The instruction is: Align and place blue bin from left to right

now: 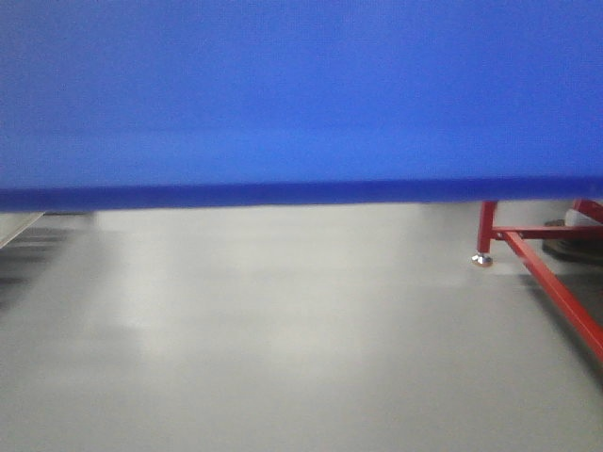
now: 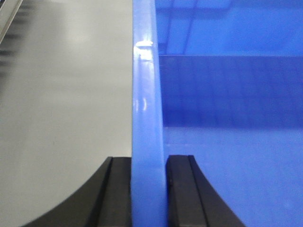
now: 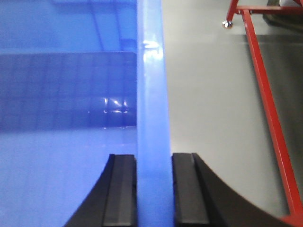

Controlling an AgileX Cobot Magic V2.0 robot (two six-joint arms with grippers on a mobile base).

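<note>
The blue bin (image 1: pixel 301 94) fills the upper half of the front view, its bottom edge hanging above the grey floor. In the left wrist view my left gripper (image 2: pixel 149 189) is shut on the bin's left rim (image 2: pixel 147 94), one black finger outside and one inside the bin. In the right wrist view my right gripper (image 3: pixel 154 189) is shut on the bin's right rim (image 3: pixel 151 94) the same way. The bin's inside (image 2: pixel 227 94) looks empty in both wrist views.
A red metal frame (image 1: pixel 556 282) with a levelling foot (image 1: pixel 481 259) stands on the grey floor (image 1: pixel 283 339) at the right; the same red frame (image 3: pixel 265 94) runs beside the bin in the right wrist view. A pale rail edge (image 2: pixel 7 19) shows at the far left.
</note>
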